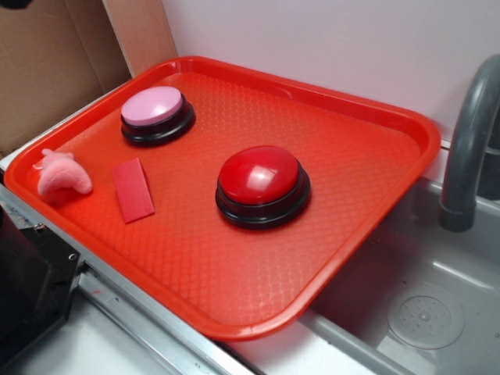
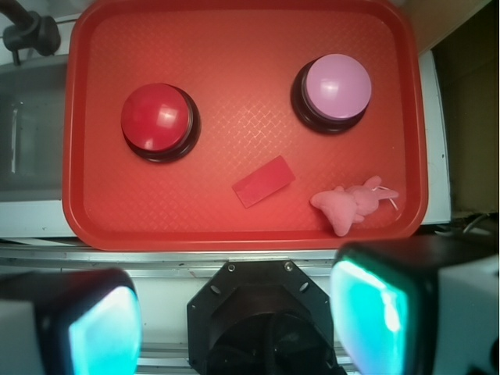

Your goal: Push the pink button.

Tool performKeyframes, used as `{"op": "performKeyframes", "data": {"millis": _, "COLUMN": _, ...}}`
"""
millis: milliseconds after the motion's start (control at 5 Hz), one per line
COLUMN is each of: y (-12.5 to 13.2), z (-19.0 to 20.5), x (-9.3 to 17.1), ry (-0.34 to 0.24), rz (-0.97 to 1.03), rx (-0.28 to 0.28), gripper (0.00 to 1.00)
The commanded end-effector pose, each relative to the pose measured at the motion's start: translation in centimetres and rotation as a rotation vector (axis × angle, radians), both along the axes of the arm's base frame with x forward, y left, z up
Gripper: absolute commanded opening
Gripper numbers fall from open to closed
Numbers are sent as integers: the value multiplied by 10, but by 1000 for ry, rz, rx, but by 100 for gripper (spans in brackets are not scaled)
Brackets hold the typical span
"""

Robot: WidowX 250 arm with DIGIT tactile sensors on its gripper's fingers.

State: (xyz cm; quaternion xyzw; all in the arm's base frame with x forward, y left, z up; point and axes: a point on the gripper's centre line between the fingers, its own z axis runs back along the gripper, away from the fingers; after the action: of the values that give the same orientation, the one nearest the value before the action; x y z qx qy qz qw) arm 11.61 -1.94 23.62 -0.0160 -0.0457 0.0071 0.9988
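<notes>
Pale wall (image 1: 328, 39) and a flap of brown cardboard (image 1: 47, 70) backed a red plastic tray (image 1: 367, 180) with a waffled floor, set beside a grey sink (image 1: 437, 312) whose dark faucet (image 1: 469, 141) rose at the right of the exterior view. On that tray the pink button (image 1: 153, 107), a lilac-pink dome on a black base, sat in the far left corner as the exterior camera saw it, and toward the far right in the wrist view (image 2: 337, 87). Nothing touched it. Well apart from it, near the tray's middle, stood the larger red button (image 1: 260, 176), glossy with a black base. Between the two and nearer the front edge lay a flat red rectangular block (image 1: 133, 190), apart from both. A small pink plush toy (image 1: 61, 176) rested by the tray's near left rim, just beside the block without touching it. The gripper (image 2: 234, 320) showed only in the wrist view, high above and short of the tray's near rim; its two fingers (image 2: 101, 328), with teal-glowing pads, were spread wide apart with nothing between them.
</notes>
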Motion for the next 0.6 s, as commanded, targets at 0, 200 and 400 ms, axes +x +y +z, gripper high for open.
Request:
{"op": "performKeyframes", "data": {"millis": 0, "y": 0, "z": 0, "x": 0, "ry": 0, "rz": 0, "rx": 0, "gripper": 100}}
{"op": "performKeyframes", "data": {"millis": 200, "y": 36, "z": -40, "x": 26, "ry": 174, "rz": 151, "rx": 82, "gripper": 100}}
{"op": "performKeyframes", "data": {"millis": 400, "y": 48, "z": -66, "x": 57, "ry": 139, "rz": 192, "rx": 129, "gripper": 100}}
